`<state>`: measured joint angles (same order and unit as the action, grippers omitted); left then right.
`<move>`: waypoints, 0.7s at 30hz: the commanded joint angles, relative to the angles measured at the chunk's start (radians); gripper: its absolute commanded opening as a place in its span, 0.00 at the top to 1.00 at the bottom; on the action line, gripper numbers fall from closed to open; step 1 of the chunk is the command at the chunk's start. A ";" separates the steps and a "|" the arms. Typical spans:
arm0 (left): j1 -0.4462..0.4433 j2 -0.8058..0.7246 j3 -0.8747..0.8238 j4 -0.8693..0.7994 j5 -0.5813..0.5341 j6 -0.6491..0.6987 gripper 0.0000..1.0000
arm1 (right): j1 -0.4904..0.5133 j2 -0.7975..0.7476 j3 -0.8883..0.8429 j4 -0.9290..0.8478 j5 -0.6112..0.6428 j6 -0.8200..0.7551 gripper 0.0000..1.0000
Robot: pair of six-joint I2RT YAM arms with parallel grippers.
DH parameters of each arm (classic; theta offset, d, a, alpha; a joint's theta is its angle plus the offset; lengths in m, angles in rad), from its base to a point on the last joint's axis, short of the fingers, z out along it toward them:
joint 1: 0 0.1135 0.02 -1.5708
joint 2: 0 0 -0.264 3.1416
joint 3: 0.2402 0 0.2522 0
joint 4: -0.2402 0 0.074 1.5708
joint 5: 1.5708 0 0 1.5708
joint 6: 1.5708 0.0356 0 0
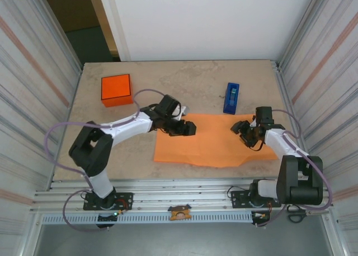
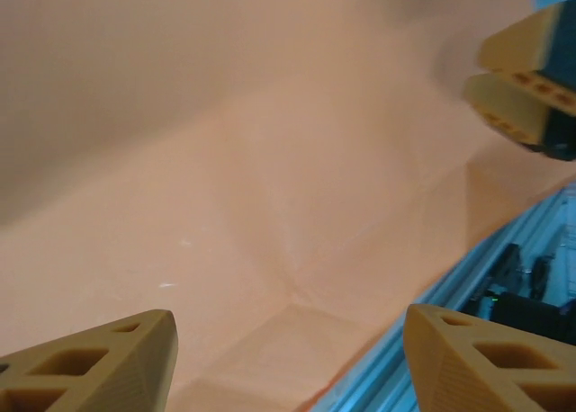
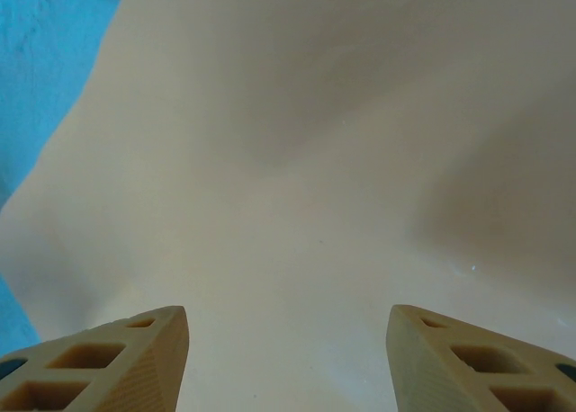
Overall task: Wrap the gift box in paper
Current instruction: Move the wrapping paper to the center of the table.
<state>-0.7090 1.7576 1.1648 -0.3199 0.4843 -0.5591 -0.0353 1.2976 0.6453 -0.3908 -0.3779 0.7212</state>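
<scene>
**Reaching inward from both sides, fingers parted**

Stretches the left arm (image 1: 126,124) forward and rightward, elbow bent near its base; points the left gripper (image 1: 189,128) right, low down, fingers (image 2: 99,358) set well apart; folds the right arm (image 1: 279,141) leftward; aims the right gripper (image 1: 241,127) toward the left one, fingers likewise apart, the two well short of touching.

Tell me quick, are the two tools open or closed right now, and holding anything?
Left tool: open, over the paper, holding nothing.
Right tool: open, over the paper, holding nothing.
</scene>
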 commanded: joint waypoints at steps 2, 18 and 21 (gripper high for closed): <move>0.022 0.045 -0.035 -0.019 -0.052 -0.057 0.33 | 0.012 0.059 -0.007 -0.019 -0.093 -0.061 0.40; 0.264 -0.147 -0.417 0.015 -0.087 -0.080 0.34 | 0.455 0.254 0.094 0.118 0.024 0.156 0.38; 0.348 -0.229 -0.462 -0.036 -0.116 -0.051 0.33 | 0.542 0.311 0.137 0.173 0.030 0.228 0.38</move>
<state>-0.4164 1.5730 0.7559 -0.2340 0.4473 -0.6434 0.4511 1.5589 0.7532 -0.2596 -0.3729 0.8513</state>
